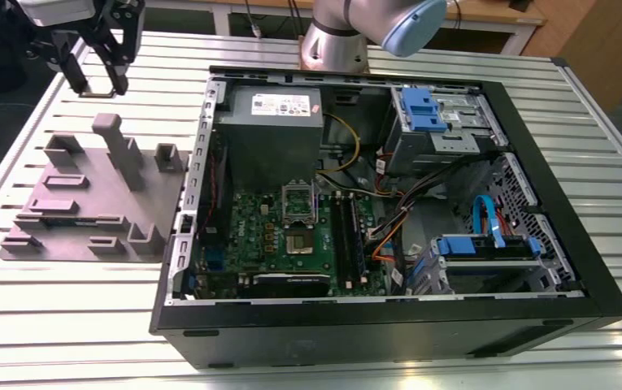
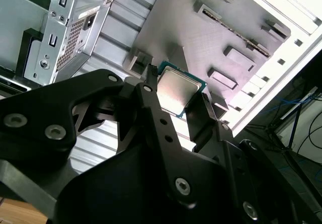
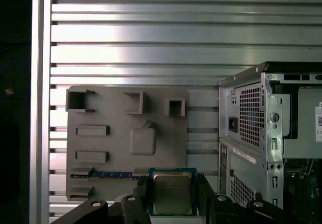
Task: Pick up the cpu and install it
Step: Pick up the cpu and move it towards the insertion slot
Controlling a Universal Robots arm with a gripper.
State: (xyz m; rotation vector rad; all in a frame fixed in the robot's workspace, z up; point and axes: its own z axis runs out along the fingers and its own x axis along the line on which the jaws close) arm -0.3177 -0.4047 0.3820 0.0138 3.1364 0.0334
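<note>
Across the slatted metal table (image 1: 61, 325), three masses. The biggest is the open computer case (image 1: 397, 325), then the grey block (image 1: 83, 203) just beside its wall on the exterior view's left, then the arm (image 1: 338, 36) rising behind the case.

Exterior view gives the case interior: power supply (image 1: 272, 122) at the far end and the green board (image 1: 251, 219) below it, with the rectangular socket frame (image 1: 297, 221) mid-board and cables and blue drive brackets to the exterior view's right. It also places the gripper (image 1: 98, 85) near the table's far corner, beyond the block and raised off the slats.

First wrist view looks down on the block's pocketed face (image 3: 131, 138), the case's perforated rear corner (image 3: 261, 133) and a dark strip seated in one slot (image 3: 108, 174).

Both wrist views show the grip. The fingers (image 3: 142, 191) are drawn in narrow on the cpu (image 3: 172, 193), clamping it by two opposite sides with the silvery top facing the cameras. Second wrist view shows the cpu (image 2: 176, 90) tilted against the block behind it, with its green rim visible.

Room: bare slats lie wide beyond the block. The gap between block and case is slim. The table edge is close by the gripper.
</note>
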